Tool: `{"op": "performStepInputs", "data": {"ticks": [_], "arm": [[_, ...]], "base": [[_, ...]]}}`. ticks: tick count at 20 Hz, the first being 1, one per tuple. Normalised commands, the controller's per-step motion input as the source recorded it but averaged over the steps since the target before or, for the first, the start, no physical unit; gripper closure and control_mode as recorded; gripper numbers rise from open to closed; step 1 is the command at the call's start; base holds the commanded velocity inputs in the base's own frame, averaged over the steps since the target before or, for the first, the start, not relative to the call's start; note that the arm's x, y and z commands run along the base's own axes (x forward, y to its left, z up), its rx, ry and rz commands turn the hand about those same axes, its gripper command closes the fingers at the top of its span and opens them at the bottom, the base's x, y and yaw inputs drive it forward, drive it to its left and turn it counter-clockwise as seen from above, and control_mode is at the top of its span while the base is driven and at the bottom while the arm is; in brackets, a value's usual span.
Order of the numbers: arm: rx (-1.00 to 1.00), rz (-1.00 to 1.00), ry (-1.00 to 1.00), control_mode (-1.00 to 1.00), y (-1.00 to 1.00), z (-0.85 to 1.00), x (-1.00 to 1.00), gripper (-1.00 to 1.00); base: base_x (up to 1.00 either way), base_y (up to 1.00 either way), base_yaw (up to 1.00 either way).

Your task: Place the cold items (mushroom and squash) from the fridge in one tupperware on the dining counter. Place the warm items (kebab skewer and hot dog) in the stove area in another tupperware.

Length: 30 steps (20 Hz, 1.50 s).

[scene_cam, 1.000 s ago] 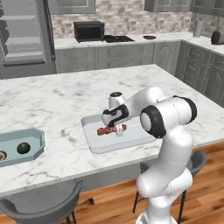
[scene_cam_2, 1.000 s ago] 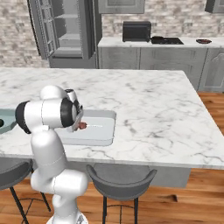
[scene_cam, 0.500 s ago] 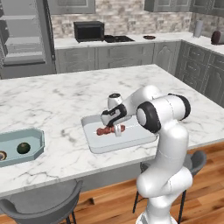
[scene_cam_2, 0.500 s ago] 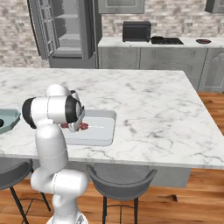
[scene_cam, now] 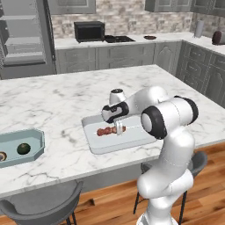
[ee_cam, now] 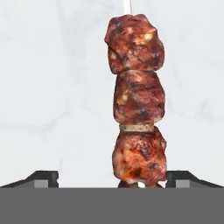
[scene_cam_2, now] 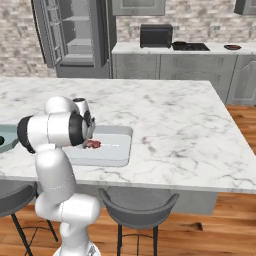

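The kebab skewer (scene_cam: 107, 131) lies flat in the grey tupperware (scene_cam: 132, 139) on the dining counter, also seen from the right (scene_cam_2: 92, 144). My gripper (scene_cam: 118, 128) hangs just over it, open. In the hand view the three brown meat chunks (ee_cam: 138, 100) run up the middle, and my fingertips (ee_cam: 43, 177) stand wide apart on either side, off the meat. A teal tupperware (scene_cam: 37, 136) at the counter's left edge holds the dark green squash (scene_cam: 23, 148) and the mushroom (scene_cam: 2, 156). The hot dog is out of view.
The fridge (scene_cam: 22, 39) stands open at the back left. A microwave (scene_cam: 89, 30) and the stove (scene_cam: 116, 39) are on the rear counter. Grey stools (scene_cam_2: 137, 207) stand under the counter's near edge. Bare marble (scene_cam_2: 180, 125) lies right of the grey tupperware.
My jaws have opened wide and let go of the kebab skewer, which now rests in the grey tupperware. The arm has barely moved.
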Motion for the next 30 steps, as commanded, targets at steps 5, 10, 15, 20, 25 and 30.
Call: {"op": "performStepInputs", "data": {"ticks": [5, 10, 15, 20, 25, 30], "arm": [[0.08, -0.09, -0.01, -1.0, -0.02, 0.69, -0.53, -1.0], [0.09, -0.3, 0.0, -1.0, -0.05, 0.63, -0.69, -1.0], [0.07, -0.43, 0.0, -1.0, -0.08, 0.53, -0.83, -1.0], [0.08, -0.46, -0.02, -1.0, -0.15, 0.49, -0.91, -1.0], [0.1, -0.42, -0.05, -1.0, -0.21, 0.5, -0.97, -1.0], [0.08, -0.41, -0.08, -1.0, -0.25, 0.48, -0.98, -1.0]], "base": [[0.0, 0.0, 0.0], [0.0, 0.0, 0.0], [0.0, 0.0, 0.0], [0.0, 0.0, 0.0], [0.0, 0.0, 0.0], [0.0, 0.0, 0.0]]}}
